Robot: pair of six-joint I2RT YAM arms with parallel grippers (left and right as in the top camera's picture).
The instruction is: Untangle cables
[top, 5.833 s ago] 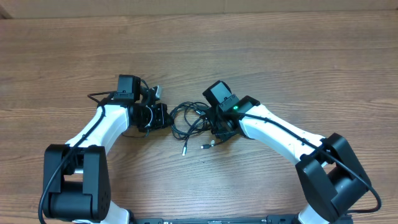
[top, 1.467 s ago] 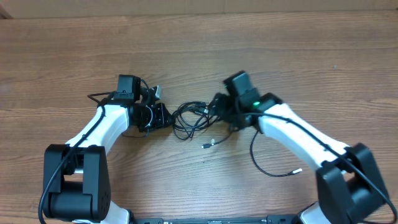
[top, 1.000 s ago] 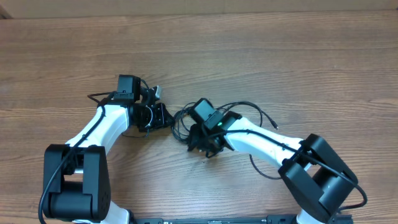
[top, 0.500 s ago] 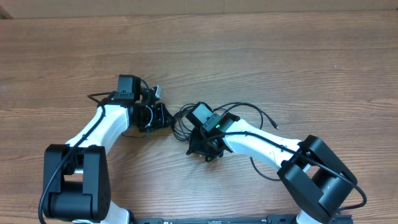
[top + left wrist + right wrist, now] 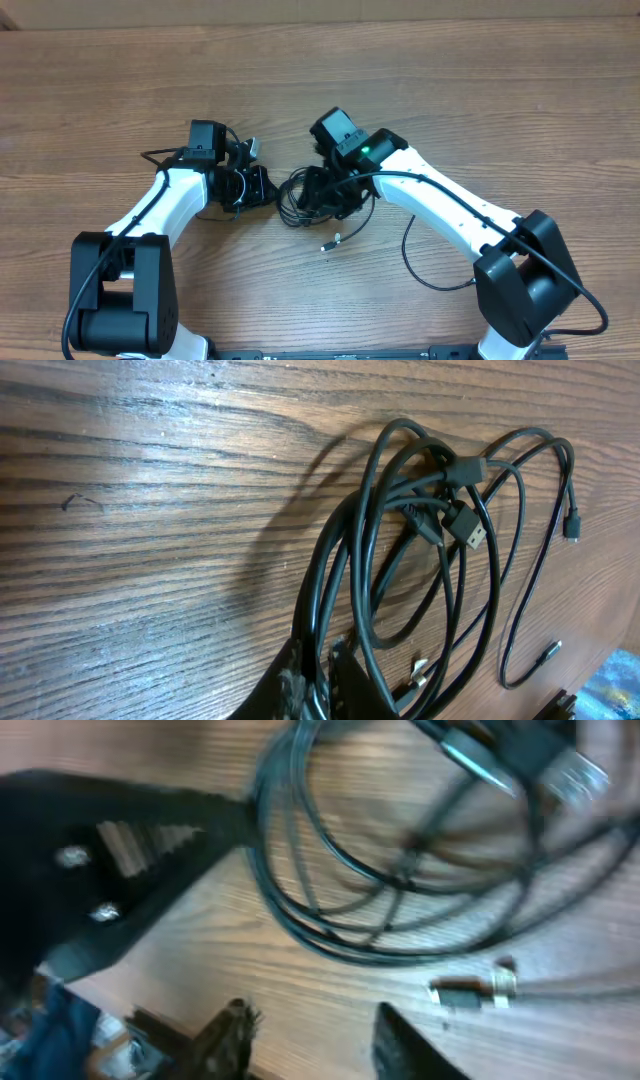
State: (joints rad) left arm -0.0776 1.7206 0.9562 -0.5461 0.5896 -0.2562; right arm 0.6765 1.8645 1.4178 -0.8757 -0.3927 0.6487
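The cables [image 5: 296,197] are a tangle of thin black looped cords between my two grippers. They fill the left wrist view [image 5: 400,540], with a flat black plug [image 5: 470,526] near the top. My left gripper [image 5: 258,188] is shut on several strands at the loops' left end [image 5: 322,675]. My right gripper [image 5: 328,196] hovers over the right side of the tangle. Its fingers [image 5: 315,1040] are open and empty, with the blurred loops [image 5: 330,910] and a small plug [image 5: 470,988] just beyond them.
One thin black cable [image 5: 407,250] lies apart on the wooden table [image 5: 480,100], curving to the front right under my right arm. A small plug end [image 5: 330,243] lies in front of the tangle. My left gripper's black body shows in the right wrist view [image 5: 100,850].
My right gripper has moved from in front of the tangle back and up over its right side. The left arm has not moved and keeps its hold.
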